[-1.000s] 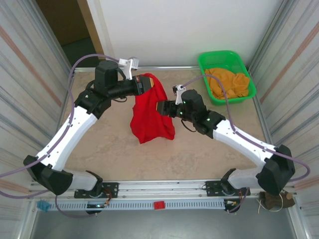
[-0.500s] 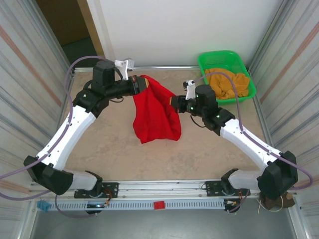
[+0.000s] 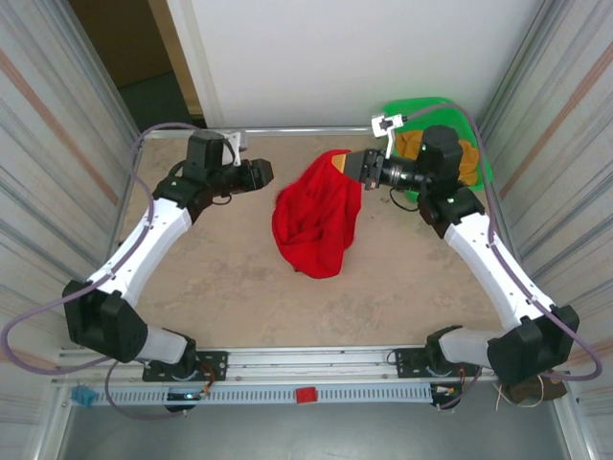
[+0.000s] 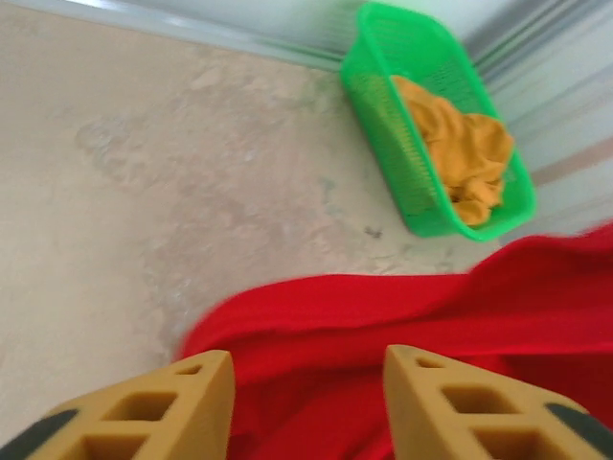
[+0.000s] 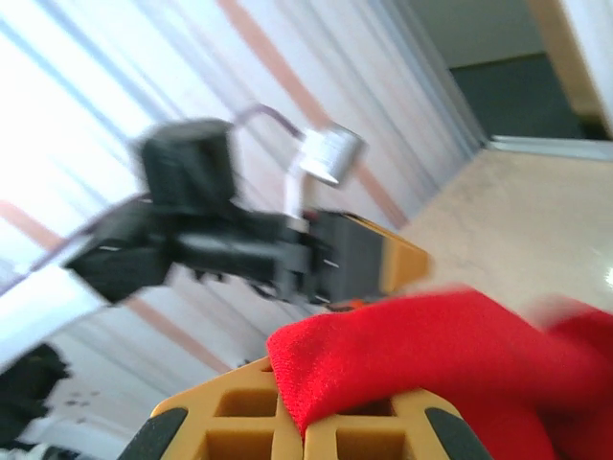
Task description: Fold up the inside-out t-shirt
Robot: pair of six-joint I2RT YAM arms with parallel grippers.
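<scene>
See inside-out t-shirt (image 3: 316,216) approx mid-table: bright red, bunched & crumpled, upper right corner lifted, lower bulk sagging onto table (image 3: 211,278). Can't make out sleeves or any clean fold lines in the bunching.

Pinched at that raised corner by right end effector (image 3: 350,165). From right wrist cam, end effector (image 5: 302,414) closed tight on a fold of the shirt (image 5: 431,335), w/ red fabric spilling out over the tan fingers (image 5: 220,422) toward the right. Behind it, blurred: left arm (image 5: 220,240) against striped side wall.

Over to left end effector (image 3: 265,173): near shirt's upper left edge, apart from it in top view. From left wrist cam, end effector (image 4: 306,369) w/ fingers (image 4: 182,402) spread wide, nothing gripped, red shirt (image 4: 402,326) lying beyond & below the gap.

Further out, at far right corner of table: green basket (image 4: 383,125) w/ orange-yellow cloth (image 4: 460,153) heaped inside, well apart from shirt. In top view, partly hidden behind right arm (image 3: 479,259).
</scene>
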